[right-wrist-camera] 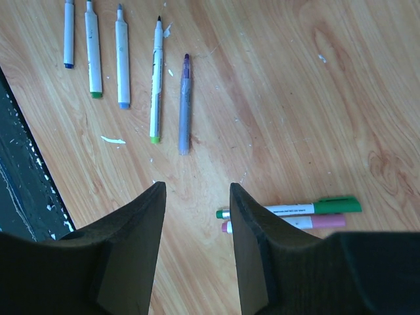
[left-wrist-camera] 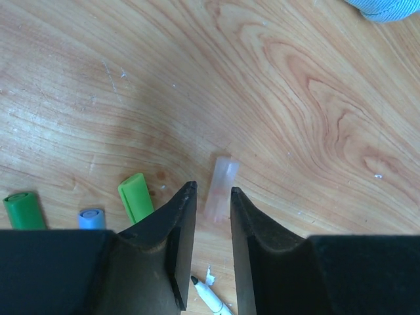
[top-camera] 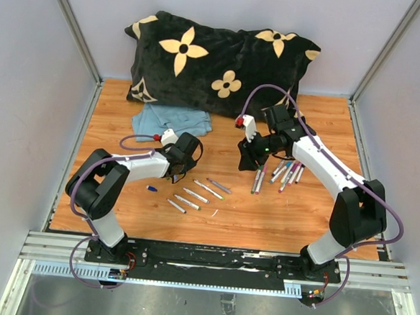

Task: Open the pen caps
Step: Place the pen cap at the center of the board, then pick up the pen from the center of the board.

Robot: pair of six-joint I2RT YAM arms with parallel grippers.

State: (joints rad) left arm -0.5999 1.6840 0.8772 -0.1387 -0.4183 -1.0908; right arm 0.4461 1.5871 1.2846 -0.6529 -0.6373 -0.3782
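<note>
Likely light, stiff and slick, the pen caps (left-wrist-camera: 136, 197) lie loose low-left in the left wrist view, a pale cap (left-wrist-camera: 221, 184) just ahead of the parted, empty left claw (left-wrist-camera: 212, 190); the right claw (right-wrist-camera: 197, 188), likewise parted and empty, hangs beside a green-capped pen (right-wrist-camera: 295, 209), probably best pinched across its cap, a pink pen close alongside.

Wooden table (top-camera: 263, 219) holds pens (top-camera: 196, 195), caps (left-wrist-camera: 135, 197), cloth (top-camera: 171, 119), pillow (top-camera: 217, 61).

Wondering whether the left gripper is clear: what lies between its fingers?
In the left wrist view, a pale pink cap lies on the wood between the left gripper's open tips; lower down, a pen's black tip shows.
</note>
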